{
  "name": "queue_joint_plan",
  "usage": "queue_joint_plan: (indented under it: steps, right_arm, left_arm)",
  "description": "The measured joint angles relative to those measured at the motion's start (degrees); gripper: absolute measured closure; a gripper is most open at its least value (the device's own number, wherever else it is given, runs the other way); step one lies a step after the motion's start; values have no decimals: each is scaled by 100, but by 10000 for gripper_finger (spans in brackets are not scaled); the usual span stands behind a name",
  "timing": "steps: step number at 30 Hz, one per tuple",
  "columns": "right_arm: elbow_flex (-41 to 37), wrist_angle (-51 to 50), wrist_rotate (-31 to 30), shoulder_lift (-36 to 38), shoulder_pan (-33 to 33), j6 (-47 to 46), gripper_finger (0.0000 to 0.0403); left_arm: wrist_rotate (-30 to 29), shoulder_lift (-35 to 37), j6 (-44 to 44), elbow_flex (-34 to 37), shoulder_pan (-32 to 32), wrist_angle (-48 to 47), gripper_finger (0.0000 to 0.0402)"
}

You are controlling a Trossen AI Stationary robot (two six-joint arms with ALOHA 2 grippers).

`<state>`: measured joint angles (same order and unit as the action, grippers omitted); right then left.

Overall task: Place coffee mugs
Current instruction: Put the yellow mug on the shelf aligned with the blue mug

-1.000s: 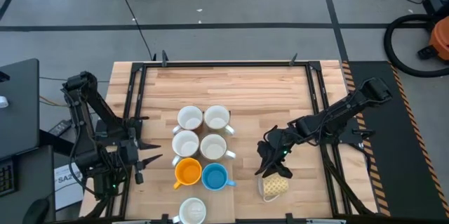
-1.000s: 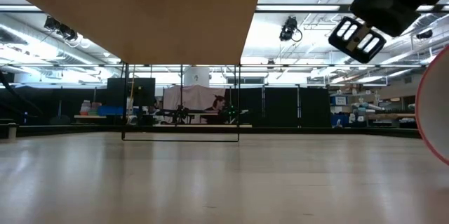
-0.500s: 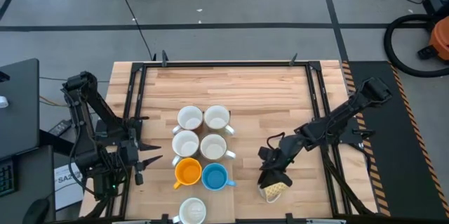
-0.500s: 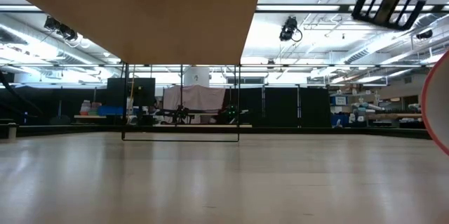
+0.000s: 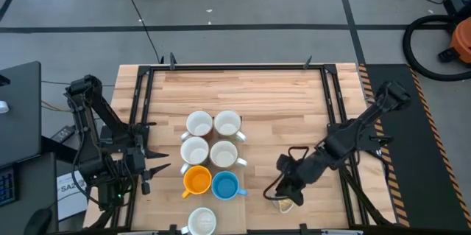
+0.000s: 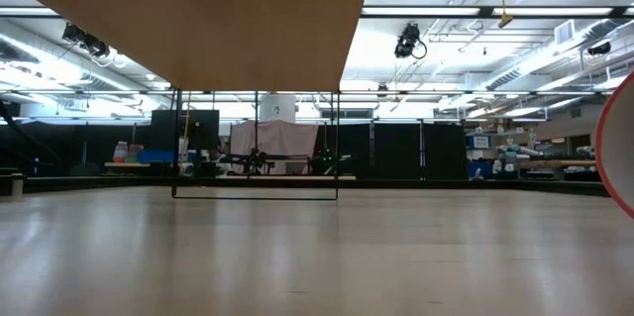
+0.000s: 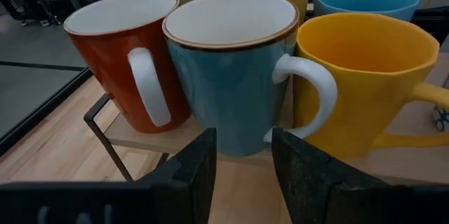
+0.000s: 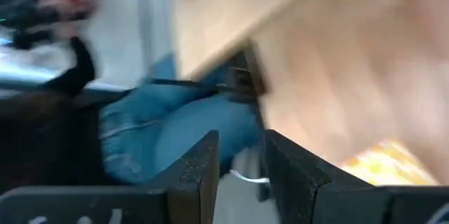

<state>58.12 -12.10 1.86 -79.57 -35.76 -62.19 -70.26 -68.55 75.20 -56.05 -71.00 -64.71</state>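
Observation:
Several coffee mugs stand upright in a block left of the table's middle: white-lined ones, an orange one and a blue one. Another white one stands at the near edge. In the left wrist view the closest are red, teal and yellow-orange. My left gripper waits open just inside the table's left edge, pointing at them. My right gripper hangs open over a yellow patterned mug, which it mostly hides.
A black metal frame runs along the table's edges. Bare wood lies at the table's far half and right. In the right wrist view, blue trousers of a person show past the table's edge. A pale rounded shape sits at the low view's right.
My right gripper has moved toward the table's near edge and upward, leaving the low view through its top. It has rolled about its own line. It now covers more of the yellow patterned mug in the high view.

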Motion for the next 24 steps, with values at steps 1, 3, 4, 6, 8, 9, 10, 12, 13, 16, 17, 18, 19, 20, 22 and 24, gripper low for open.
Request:
queue_joint_plan:
  steps: [1, 3, 4, 6, 8, 9, 10, 12, 13, 16, 17, 18, 19, 20, 22, 24]
  right_arm:
    - [197, -505, -206, -1, -72, -168, 282]
    - [528, -1226, -645, -1, -207, -513, 282]
    - [655, -1500, -879, 1, -266, -712, 282]
    - [801, -1848, -1274, 2, -381, -1074, 282]
    - [855, -1911, -1547, -7, -464, -1322, 283]
    - [864, -1876, -1626, -42, -483, -1451, 284]
    - [864, -1859, -1658, -86, -511, -1565, 285]
    - [864, -1863, -1597, -254, -539, -1733, 288]
    - [864, -1807, -1476, -359, -539, -1808, 288]
    - [866, -1584, -1026, -671, -539, -1930, 289]
    - [914, -1560, -870, -788, -533, -1930, 289]
    - [1001, -1592, -721, -915, -526, -1928, 289]
    - [1101, -1668, -570, -1031, -513, -1923, 289]
    - [1199, -1785, -435, -1125, -505, -1904, 289]
    - [1421, -2121, -275, -1319, -499, -1853, 289]
    - [1564, -2461, -68, -1490, -499, -1723, 289]
  left_arm:
    - [2, 0, 2, 0, 0, 2, 258]
    - [2, 0, 2, 0, 0, 4, 258]
    - [4, 0, 1, 0, 0, 4, 258]
    - [4, 0, 2, 0, 0, 4, 258]
    - [4, 0, 2, 0, 0, 4, 258]
    - [4, 0, 2, 0, 0, 4, 258]
    - [4, 0, 2, 0, 0, 7, 258]
    - [4, 0, 4, 0, 0, 11, 258]
    - [4, 0, 4, 0, 0, 14, 258]
    - [9, -2, 7, 0, 0, 15, 258]
    - [31, -2, 7, 0, 0, 17, 258]
    - [66, -2, 8, 0, 0, 20, 258]
    - [97, -2, 12, 0, 0, 20, 258]
    - [123, -1, 15, 0, 0, 21, 258]
    - [153, -2, 15, 0, 0, 26, 258]
    - [153, 0, 15, 0, 0, 24, 258]
